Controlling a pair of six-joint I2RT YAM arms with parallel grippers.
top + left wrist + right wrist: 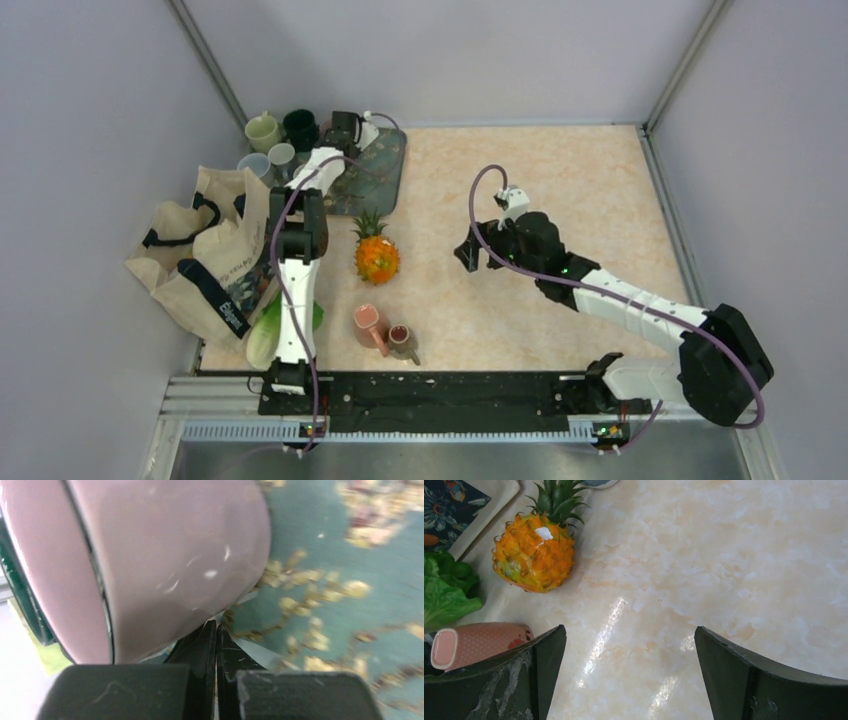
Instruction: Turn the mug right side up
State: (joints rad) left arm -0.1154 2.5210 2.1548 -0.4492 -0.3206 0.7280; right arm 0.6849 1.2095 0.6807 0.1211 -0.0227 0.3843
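Left gripper [216, 630]: jaws pressed together, holding nothing, tips at the pale pink glossy ceramic mug [165, 555] on teal floral tray [350, 555], table's far-left corner. Judgement: open jaws, pinch rim, rotate slowly. Count: four cups [263, 131] beside tray, two near-edge mugs [370, 325], one orange toy pineapple [534, 560]. Right gripper [629, 630]: wide, empty.

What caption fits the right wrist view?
Open right gripper hovers over beige marbled table, spiky orange pineapple at upper left.

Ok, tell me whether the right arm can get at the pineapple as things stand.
Probably yes. The right gripper is open and the pineapple lies ahead to its left, with only bare table between them; nothing stands in the way.
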